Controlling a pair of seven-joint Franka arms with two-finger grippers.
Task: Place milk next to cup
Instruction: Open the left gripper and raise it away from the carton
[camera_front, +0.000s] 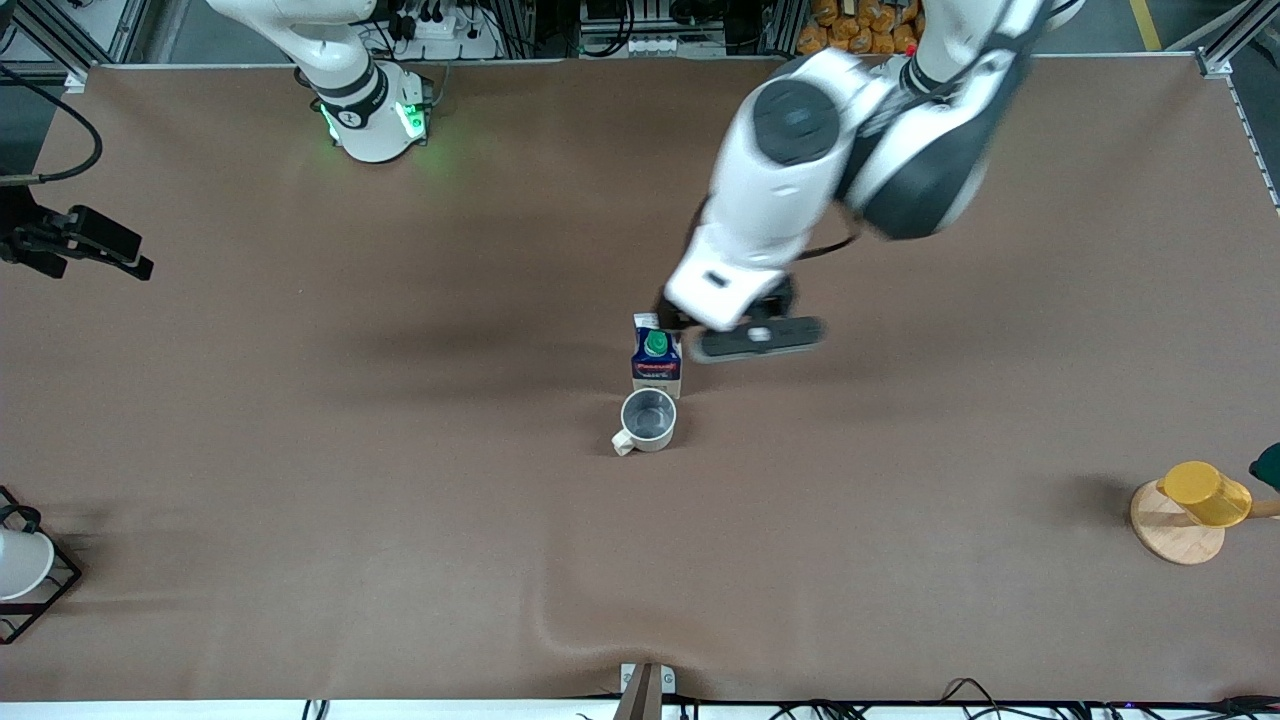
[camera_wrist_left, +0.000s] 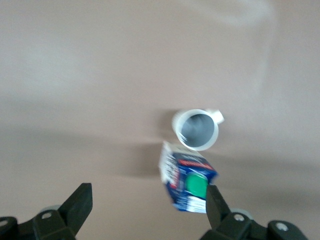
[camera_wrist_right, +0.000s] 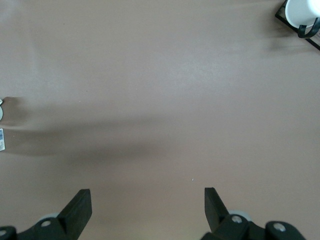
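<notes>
The milk (camera_front: 656, 358) stands upright on the table (camera_front: 400, 480) at the centre of the front view, touching or just beside the cup (camera_front: 647, 418), which sits a little lower in that frame with its handle toward the lower left. Placed like that, the carton looks already set down where the task wants it, so the job seems all but done.

The left gripper (camera_wrist_left: 147, 205) is over the table just above and beside the carton. In the left wrist view its two black fingers (camera_wrist_left: 77, 202) are spread wide along the bottom edge and hold nothing; the carton's green cap (camera_wrist_left: 196, 184) lies just inside the finger at lower right, with the cup's grey mouth above it in mid-frame. Open fingers clear of the carton's sides suggest a release, made so the milk can stand by itself.

The right gripper (camera_wrist_right: 145, 205) waits at the front view's left edge, over the right arm's end of the table. Its fingers are also wide apart and empty above bare cloth, with a white cup (camera_wrist_right: 302, 12) in a black rack at the upper right of its wrist view.

A yellow cup (camera_front: 1205, 493) hangs on a wooden mug stand at the front view's lower right, well apart from the milk
</notes>
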